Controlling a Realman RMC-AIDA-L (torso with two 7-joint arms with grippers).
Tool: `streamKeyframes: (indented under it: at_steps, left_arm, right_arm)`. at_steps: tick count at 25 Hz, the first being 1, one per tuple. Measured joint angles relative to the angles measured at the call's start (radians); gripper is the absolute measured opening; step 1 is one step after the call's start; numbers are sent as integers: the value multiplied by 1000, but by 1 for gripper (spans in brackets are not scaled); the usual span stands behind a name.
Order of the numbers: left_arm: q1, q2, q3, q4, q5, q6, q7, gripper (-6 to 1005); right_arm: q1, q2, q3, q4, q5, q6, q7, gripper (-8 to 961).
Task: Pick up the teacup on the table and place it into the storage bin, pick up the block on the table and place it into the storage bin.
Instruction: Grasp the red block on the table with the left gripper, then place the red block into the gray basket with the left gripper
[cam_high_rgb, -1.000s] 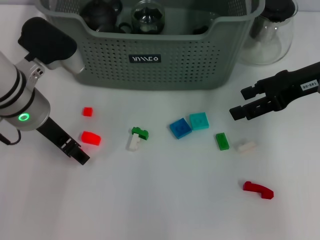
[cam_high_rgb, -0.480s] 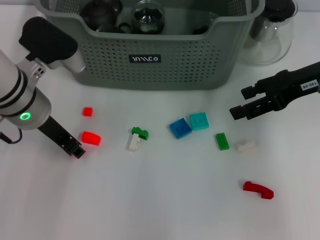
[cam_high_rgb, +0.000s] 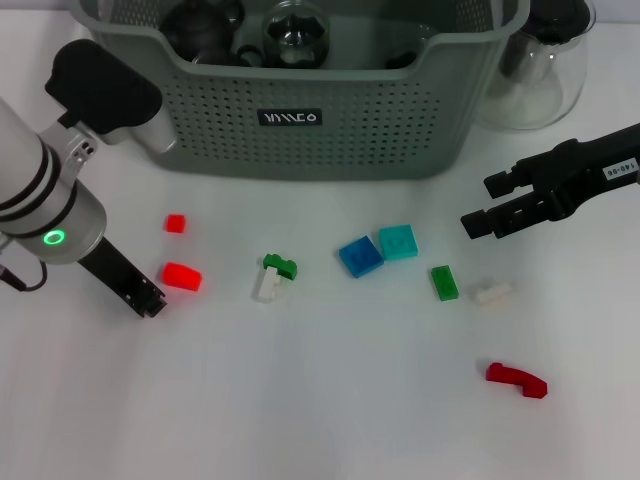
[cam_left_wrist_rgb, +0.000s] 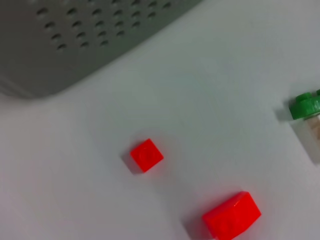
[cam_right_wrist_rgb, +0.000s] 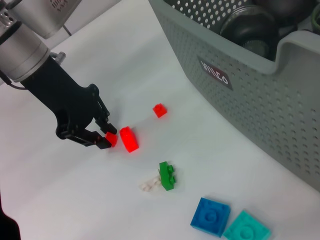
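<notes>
The grey-green storage bin (cam_high_rgb: 300, 120) stands at the back and also shows in the right wrist view (cam_right_wrist_rgb: 240, 75). Dark round vessels (cam_high_rgb: 200, 20) and a clear glass one (cam_high_rgb: 295, 30) lie inside it. I see no teacup on the table. A red block (cam_high_rgb: 182, 275) lies at the left, with a smaller red block (cam_high_rgb: 175, 223) behind it. My left gripper (cam_high_rgb: 150, 303) is low over the table just left of the red block, apart from it. In the right wrist view (cam_right_wrist_rgb: 106, 132) its fingers stand apart. My right gripper (cam_high_rgb: 482, 205) hovers open at the right.
A clear glass jug (cam_high_rgb: 545, 60) stands right of the bin. Loose blocks lie across the middle: green on white (cam_high_rgb: 272, 275), blue (cam_high_rgb: 360, 256), teal (cam_high_rgb: 399, 241), green (cam_high_rgb: 444, 282), white (cam_high_rgb: 492, 292). A red curved piece (cam_high_rgb: 517, 380) lies front right.
My left gripper has partly closed its fingers, staying beside the red block. The right arm and the blocks have not moved.
</notes>
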Motion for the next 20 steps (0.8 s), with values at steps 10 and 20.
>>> streamKeyframes:
  at_steps: [10,20]
  left_arm:
    - [26,0,9,81,1,21,2,191]
    - [60,7,-264,593,-227,279,45,206]
  right_arm:
    - [0,-4,0,-1,-1,-1,-3,909]
    - [6,-8,-1,-7,-4,-7,-11,909]
